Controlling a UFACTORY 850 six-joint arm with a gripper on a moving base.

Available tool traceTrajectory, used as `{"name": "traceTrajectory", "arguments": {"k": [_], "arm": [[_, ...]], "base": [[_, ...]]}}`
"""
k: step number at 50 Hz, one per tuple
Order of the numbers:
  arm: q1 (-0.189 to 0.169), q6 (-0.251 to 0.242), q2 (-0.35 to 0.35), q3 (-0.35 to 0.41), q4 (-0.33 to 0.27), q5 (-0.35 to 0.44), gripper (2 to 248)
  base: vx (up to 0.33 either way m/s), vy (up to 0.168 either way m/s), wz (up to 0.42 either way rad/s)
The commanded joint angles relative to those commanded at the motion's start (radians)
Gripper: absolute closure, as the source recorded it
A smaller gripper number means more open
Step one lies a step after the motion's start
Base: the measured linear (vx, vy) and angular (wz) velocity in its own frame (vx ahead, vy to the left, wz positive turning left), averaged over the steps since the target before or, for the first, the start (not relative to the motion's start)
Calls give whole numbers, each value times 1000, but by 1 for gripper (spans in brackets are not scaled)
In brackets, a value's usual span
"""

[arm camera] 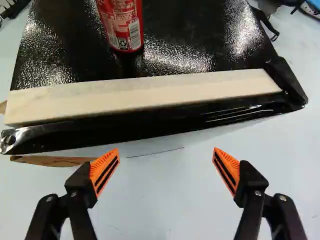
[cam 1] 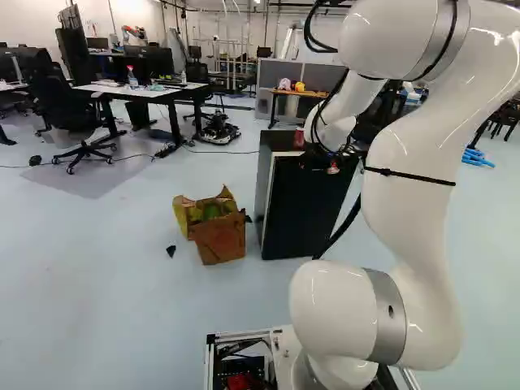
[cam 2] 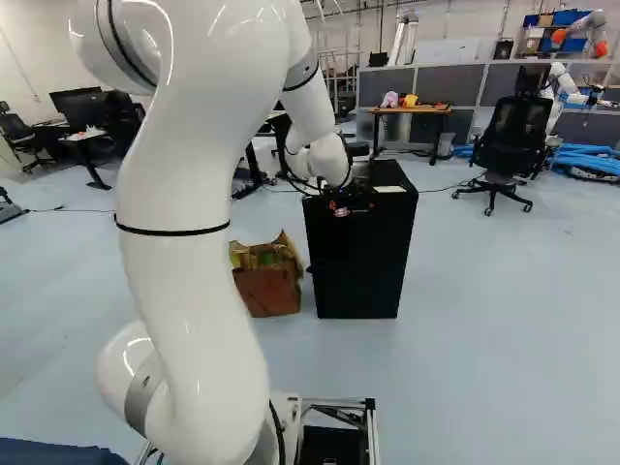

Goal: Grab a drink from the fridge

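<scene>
A pale, glossy floor (cam 1: 122, 260) spreads through the room, and over it the white arm (cam 1: 406, 179) curves up from its joint at six o'clock in the left base view. The black fridge (cam 2: 358, 257) stands just off that view's centre, toward three o'clock. An office chair (cam 2: 511, 136) sits at two o'clock in the right base view. An open cardboard box (cam 1: 219, 236) stands just beside the fridge, at its nine o'clock in both base views. A pale strip (arm camera: 150, 95) runs along the near edge of the fridge's top. The pincer (cam 2: 341, 210) hangs near that edge, open, its orange-padded fingers well apart. The red can (arm camera: 122, 25) stands upright on the fridge, beyond the strip, at eleven o'clock from the pincer (arm camera: 166, 162) in the wrist view.
</scene>
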Motion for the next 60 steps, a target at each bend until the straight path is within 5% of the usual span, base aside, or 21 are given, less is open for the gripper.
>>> {"name": "traceTrajectory", "arguments": {"k": [18,60], "arm": [[-1,0,80,100,0,54,3],[31,0,96,147,5,475,3]], "base": [[0,0,0],[0,0,0]]}}
